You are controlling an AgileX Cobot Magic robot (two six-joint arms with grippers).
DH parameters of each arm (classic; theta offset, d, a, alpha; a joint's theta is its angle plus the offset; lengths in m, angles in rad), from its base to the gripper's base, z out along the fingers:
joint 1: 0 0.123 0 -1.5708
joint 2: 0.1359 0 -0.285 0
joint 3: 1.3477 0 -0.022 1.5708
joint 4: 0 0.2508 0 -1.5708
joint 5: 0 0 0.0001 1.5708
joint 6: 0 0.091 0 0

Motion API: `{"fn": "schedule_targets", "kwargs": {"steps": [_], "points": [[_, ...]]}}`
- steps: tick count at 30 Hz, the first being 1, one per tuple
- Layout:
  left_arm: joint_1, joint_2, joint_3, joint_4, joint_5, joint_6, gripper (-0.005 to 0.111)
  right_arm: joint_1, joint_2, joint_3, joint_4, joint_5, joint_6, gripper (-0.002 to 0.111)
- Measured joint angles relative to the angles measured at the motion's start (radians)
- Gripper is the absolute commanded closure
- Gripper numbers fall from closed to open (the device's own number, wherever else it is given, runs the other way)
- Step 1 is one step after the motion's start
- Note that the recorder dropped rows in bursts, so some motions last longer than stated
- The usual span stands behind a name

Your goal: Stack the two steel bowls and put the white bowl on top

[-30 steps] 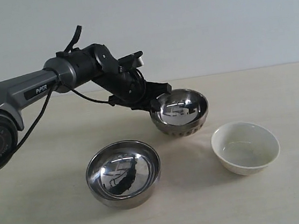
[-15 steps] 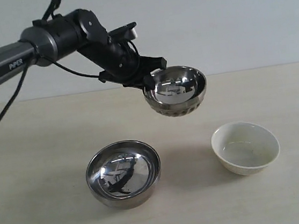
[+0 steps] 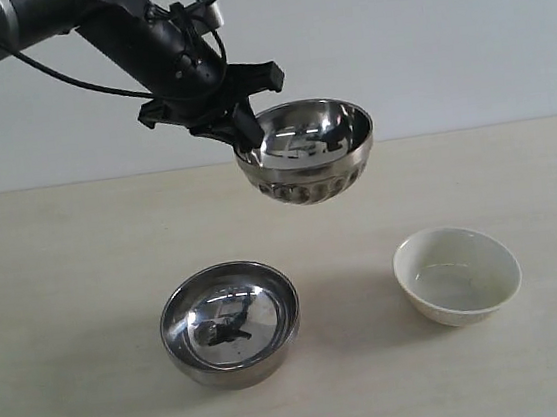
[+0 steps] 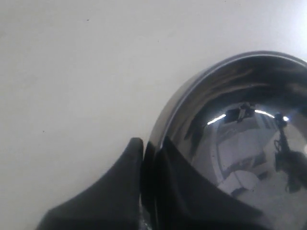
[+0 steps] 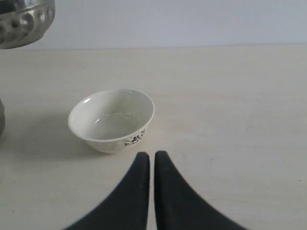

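- The black left gripper point(image 3: 246, 137) pinches the rim of the ribbed steel bowl point(image 3: 308, 160), mirror-bright and held airborne at upper centre.
- The plain steel bowl point(image 3: 231, 320) sits below, left of centre, on the pale matte table point(image 3: 67, 293).
- The glossy white bowl point(image 3: 457, 274) rests at lower right, apart from both.
- The right gripper point(image 5: 152, 158) has its straight fingers pressed together, empty.

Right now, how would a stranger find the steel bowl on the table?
On the pale table stand two bowls. The plain steel bowl is the left one in the exterior view: mirror-shiny, unlike the white bowl beside it, and not aloft like the ribbed steel bowl.
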Motion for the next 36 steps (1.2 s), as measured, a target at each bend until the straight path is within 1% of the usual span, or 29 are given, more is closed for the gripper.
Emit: {"fn": "schedule_targets", "kwargs": {"steps": [5,15,18,22,27,32,36], "points": [[0.0,-0.117,0.155,0.0,-0.029,0.007,0.103,0.0,0.0,0.0,0.0,0.0,0.0,0.108],[0.0,-0.393,0.577,0.017,-0.214,0.022,0.103,0.0,0.0,0.0,0.0,0.0,0.0,0.108],[0.0,-0.446,0.689,0.019,-0.269,0.025,0.103,0.0,0.0,0.0,0.0,0.0,0.0,0.108],[0.0,-0.468,0.803,0.026,-0.342,0.025,0.103,0.0,0.0,0.0,0.0,0.0,0.0,0.108],[0.026,-0.446,0.871,0.03,-0.403,0.025,0.103,0.0,0.0,0.0,0.0,0.0,0.0,0.108],[0.062,-0.43,0.879,0.03,-0.417,0.031,0.103,0.0,0.0,0.0,0.0,0.0,0.0,0.108],[0.064,-0.424,0.879,0.03,-0.426,0.037,0.103,0.0,0.0,0.0,0.0,0.0,0.0,0.108]]}}
